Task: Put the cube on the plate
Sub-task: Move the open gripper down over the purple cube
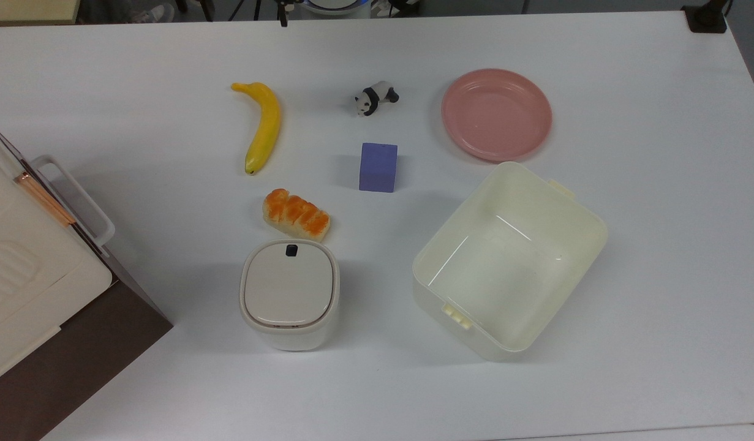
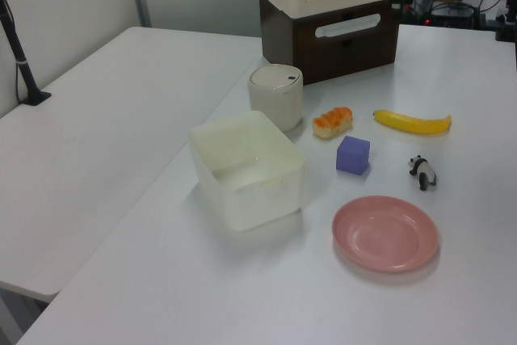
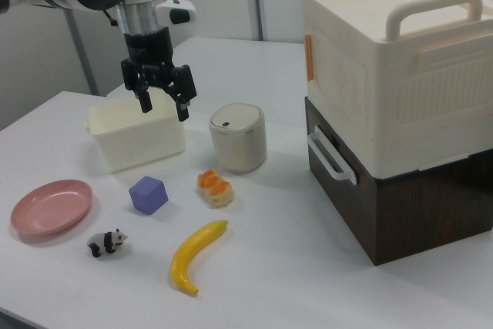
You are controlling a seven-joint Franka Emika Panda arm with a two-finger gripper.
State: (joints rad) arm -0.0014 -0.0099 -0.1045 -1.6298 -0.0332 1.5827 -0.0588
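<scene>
Cube: the blue-purple cube [image 1: 378, 167] stands upright on the white surface [image 1: 658, 214], untouched, between the panda toy [image 1: 376, 98] and the cream tub [image 1: 509, 260]; in the top view the bread roll [image 1: 296, 214] lies to its lower left.
Plate: the pink plate [image 1: 496, 114] lies bare, near the cube, to the top view's upper right of it, just beside the tub's corner.
Fingers: in the right view the gripper [image 3: 162, 102] hangs high in front of the tub, its fingers spread apart and holding nothing.
Step in hand: the approach, by my reading; nothing is grasped yet and the cube is not on the plate.
Next move: bring the gripper over the cube, line the fingers up with two opposite flat faces, then lower until they straddle it and close.
Care: the panda toy and bread roll sit near, so a straight descent seems safest.
</scene>
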